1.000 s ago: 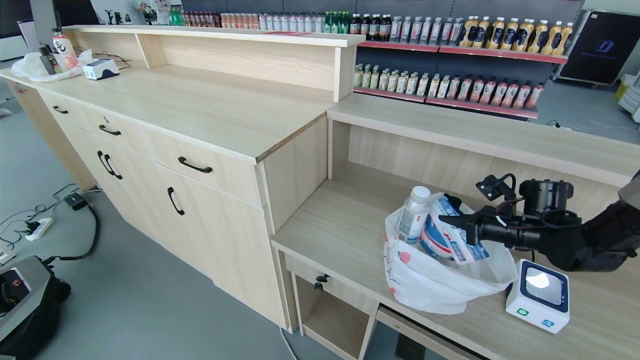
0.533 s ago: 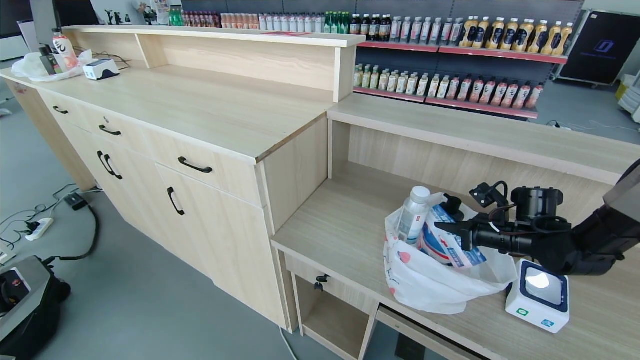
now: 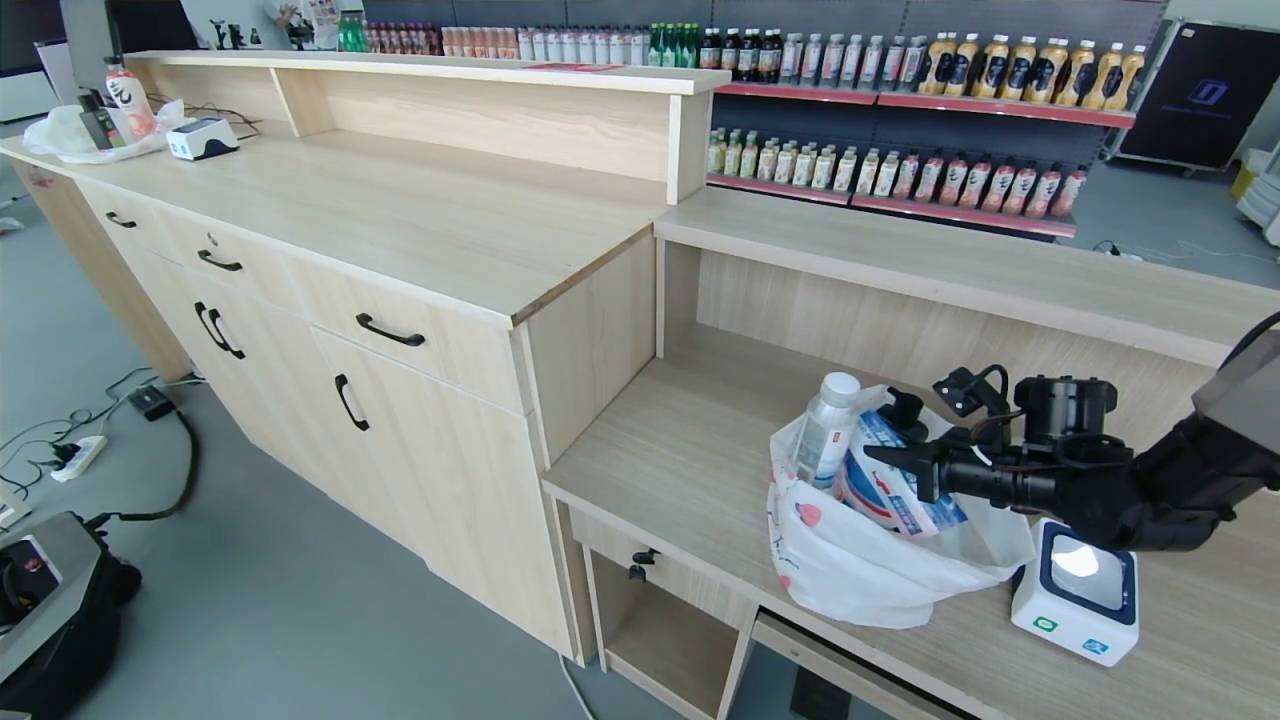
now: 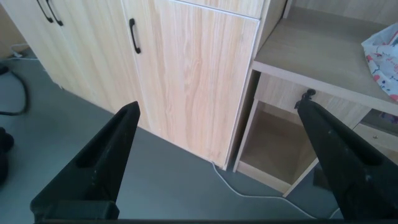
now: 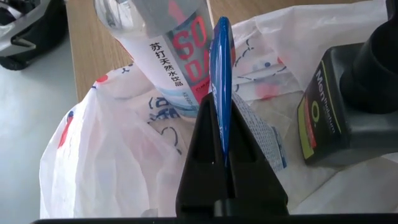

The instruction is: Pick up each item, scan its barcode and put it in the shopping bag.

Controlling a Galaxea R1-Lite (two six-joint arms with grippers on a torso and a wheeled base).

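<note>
Between the right jaws, blue packet (image 5: 222, 81) in shopping bag (image 3: 850, 570)

Ahead of me: red shelves (image 3: 900, 104) lined with drink bottles (image 3: 1000, 68). To my left: cabinet (image 3: 440, 450) with black handles (image 3: 389, 331); power strip (image 3: 78, 457) on floor (image 3: 250, 590).

The counter (image 3: 690, 450) is pale wood-grain board, matt and smooth. The shopping bag (image 3: 860, 575) is thin, crinkled white plastic film, translucent with a soft sheen. In it are a clear, glossy plastic bottle (image 3: 826, 430) with a printed film label, a smooth, shiny blue-and-white packet (image 3: 895, 480), and a matt black plastic bottle (image 5: 336, 118). The scanner (image 3: 1078, 590) is glossy white plastic with a reflective window. The right end effector (image 5: 219, 149) is matt black plastic.
</note>
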